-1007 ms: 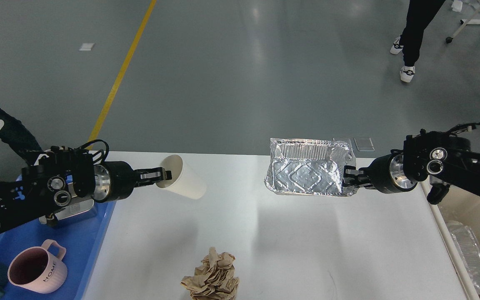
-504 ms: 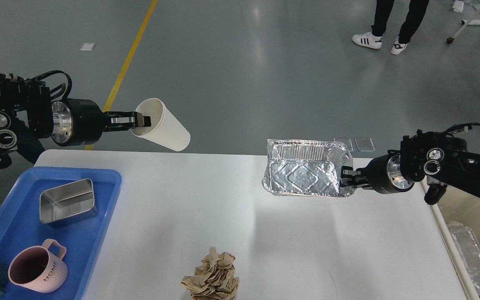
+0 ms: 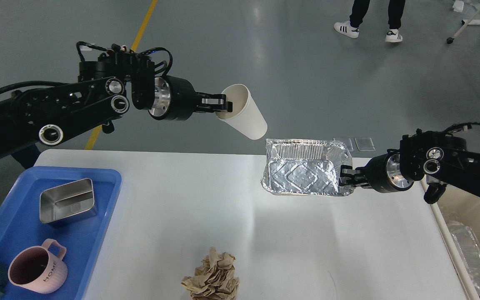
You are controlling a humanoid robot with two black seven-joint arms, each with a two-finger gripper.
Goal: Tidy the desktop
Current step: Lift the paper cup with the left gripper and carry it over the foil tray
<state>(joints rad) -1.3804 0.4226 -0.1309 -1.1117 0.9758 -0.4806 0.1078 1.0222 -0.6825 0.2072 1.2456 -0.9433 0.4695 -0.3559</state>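
Note:
The white desktop [image 3: 190,216] fills the lower view. My left gripper [image 3: 223,104] is shut on the rim of a white paper cup [image 3: 244,112] and holds it high, tilted, above the far edge, just left of the foil tray. My right gripper [image 3: 345,175] is shut on the right rim of a crumpled aluminium foil tray [image 3: 302,173] and holds it over the back right of the desktop. A ball of crumpled brown paper [image 3: 213,277] lies at the front edge.
A blue tray [image 3: 94,233] at the left holds a steel box [image 3: 67,201] and a pink mug [image 3: 36,271]. A beige bin [image 3: 477,233] at the right holds a clear plastic container [image 3: 471,254]. A person's legs [image 3: 369,21] stand on the floor beyond.
My left arm has lifted the cup from near the desktop's back left and swung it up and right toward the foil tray. The right gripper with the tray has barely moved.

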